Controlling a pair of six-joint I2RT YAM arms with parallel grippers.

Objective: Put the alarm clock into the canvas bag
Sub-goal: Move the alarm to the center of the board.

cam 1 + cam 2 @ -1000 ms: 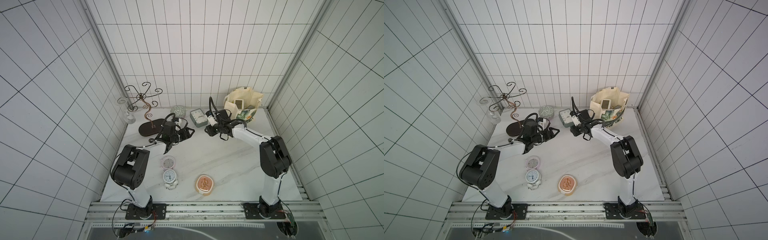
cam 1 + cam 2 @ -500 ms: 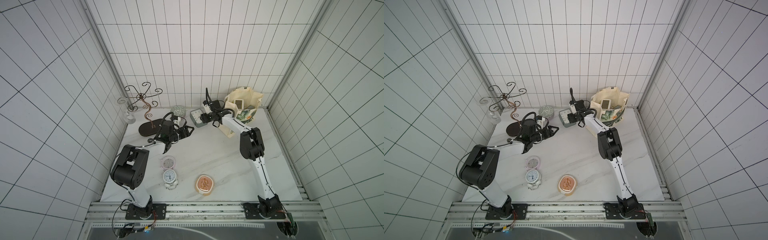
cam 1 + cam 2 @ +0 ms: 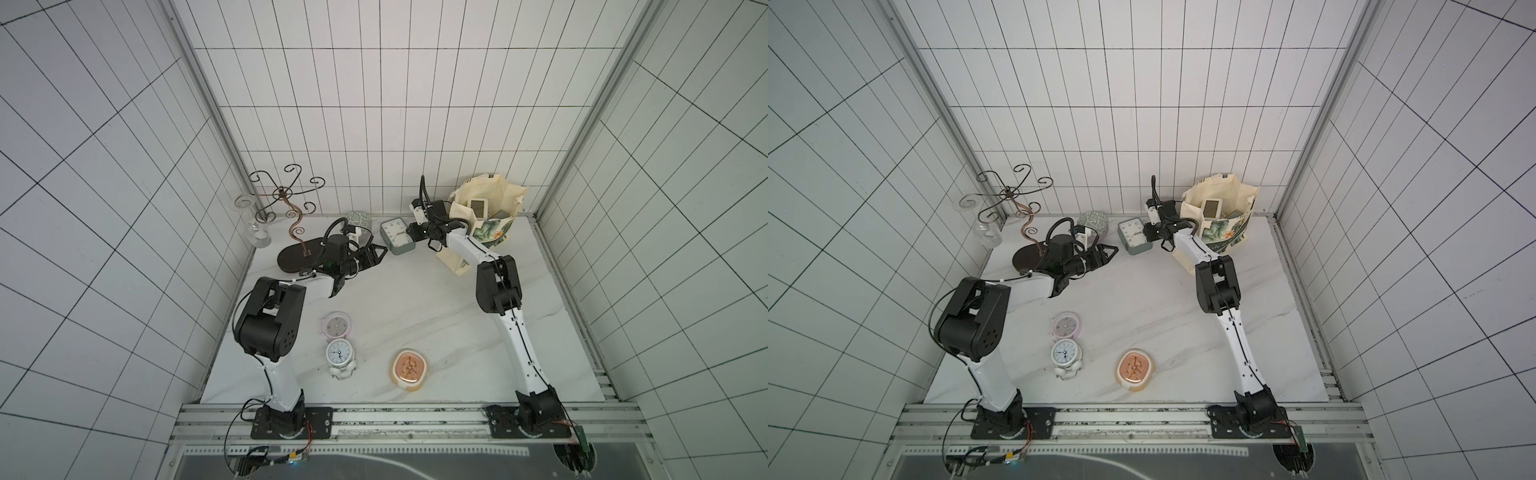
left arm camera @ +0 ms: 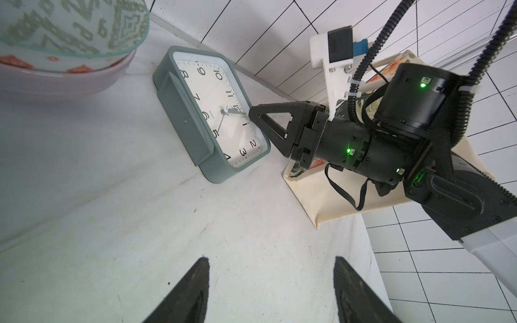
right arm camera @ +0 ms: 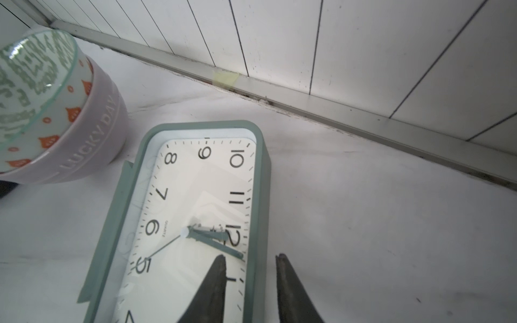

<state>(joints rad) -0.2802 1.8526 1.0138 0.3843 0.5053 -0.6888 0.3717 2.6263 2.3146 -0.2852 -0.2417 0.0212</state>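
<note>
- In both top views the alarm clock (image 3: 395,233) (image 3: 1131,237), with a green frame and white face, is seen at the back of the tabletop (image 3: 415,299). It lies face upward, outside the canvas bag (image 3: 494,230) (image 3: 1225,232).
- The bag stands upright in the back right corner, near the clock.
- The bag's open mouth is shown only from above, with a small white box with a screen (image 3: 478,206) inside. In the left wrist view its cream lower side (image 4: 330,195) and parts of its printed side and rim are caught, behind the right arm (image 4: 419,145).
- The right tool (image 3: 411,238) is placed at the clock's bag-side edge. Finger detail is lost from above.
- In the right wrist view the right tool (image 5: 250,258) is shown astride the clock frame, one finger over the face by the 12 and one outside the frame. The jaws are narrowly apart, and whether the frame is pinched cannot be told.
- In the left wrist view one right finger (image 4: 279,107) is seen with its tip at the clock face.
- The left tool (image 3: 376,253) (image 4: 270,260) stands wide open with nothing between its fingers, over bare tabletop and near the clock but apart from it.
- A patterned cup (image 5: 33,84) is nested in a lilac bowl (image 5: 92,134). The bowl's LUCKY DAY lettering is readable only in the right wrist view.
- The wire stand (image 3: 286,195), glass vase (image 3: 257,232) and three round clocks (image 3: 340,353) at the front are seen only in the top views.
</note>
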